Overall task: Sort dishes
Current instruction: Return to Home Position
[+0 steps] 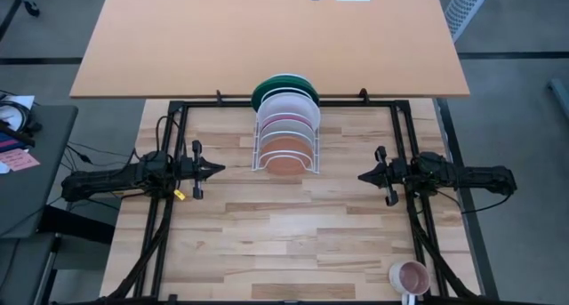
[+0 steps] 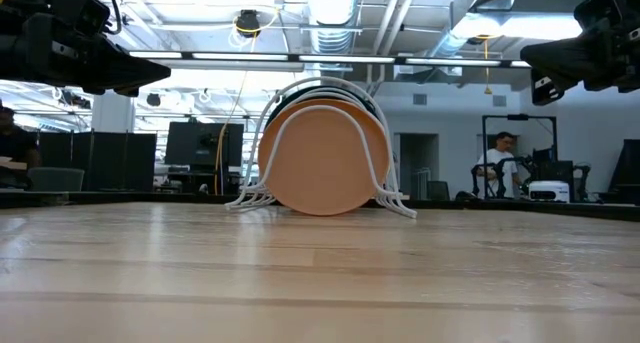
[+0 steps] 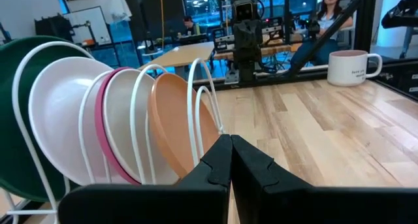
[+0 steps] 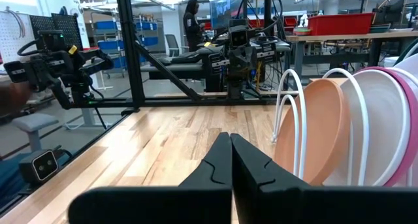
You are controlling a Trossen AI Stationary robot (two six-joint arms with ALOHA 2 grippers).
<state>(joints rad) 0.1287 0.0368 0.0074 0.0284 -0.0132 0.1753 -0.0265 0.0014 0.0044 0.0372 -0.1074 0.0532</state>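
The left claw (image 3: 230,140) has its two dark fingers pressed together, gripping nothing. Just past its tips and off to one side stands the white wire rack (image 3: 140,100). All five plates stand on edge in the rack's slots. The brown plate (image 3: 173,129) is closest to the tips, followed by a white plate, the pink plate (image 3: 101,119), another white plate (image 3: 59,106) and the green plate (image 3: 10,119).

The right claw (image 4: 230,138) is also closed and empty. It points at the rack from the opposite side, so the plates sit between the two claws with a clear gap to each.

The sorting looks done, and what remains is getting the arms away cleanly. The main risk is a claw swinging toward the rack instead of straight back. A knock on the wires could slide the rack or tip a leaning plate out of its slot. The mug (image 1: 410,276) sits well to one side of the right claw, near the table's corner, and a wide retreat could clip it.
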